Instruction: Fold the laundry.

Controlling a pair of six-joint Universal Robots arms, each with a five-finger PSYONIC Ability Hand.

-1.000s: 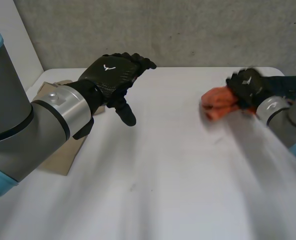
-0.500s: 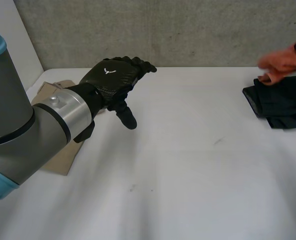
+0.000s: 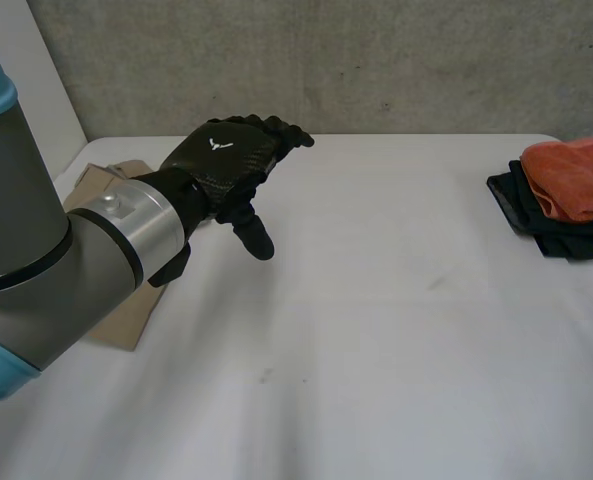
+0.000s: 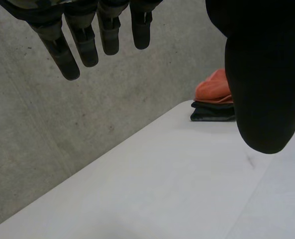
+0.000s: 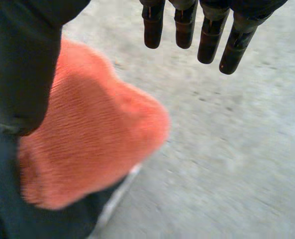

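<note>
Left hand (image 3: pixel 226 155) hangs over the far left part of the white surface (image 3: pixel 376 350), and the left wrist view settles it: fingers (image 4: pixel 86 47) straight and relaxed, thumb set well apart from them, nothing in its hold. A tan cloth lies at the surface's left edge, partly beneath that arm. Across at the far right, the orange cloth (image 3: pixel 576 175) sits folded on top of a black cloth (image 3: pixel 551 235), the two stacked near the right edge and well apart from the left hand. Over that stack is the right hand (image 5: pixel 23 64): fingers (image 5: pixel 153 32) straight, thumb spread wide, nothing clasped. The orange cloth lies beneath the thumb, and I cannot tell whether they touch. A grey concrete wall (image 3: pixel 376 60) runs behind the surface.
</note>
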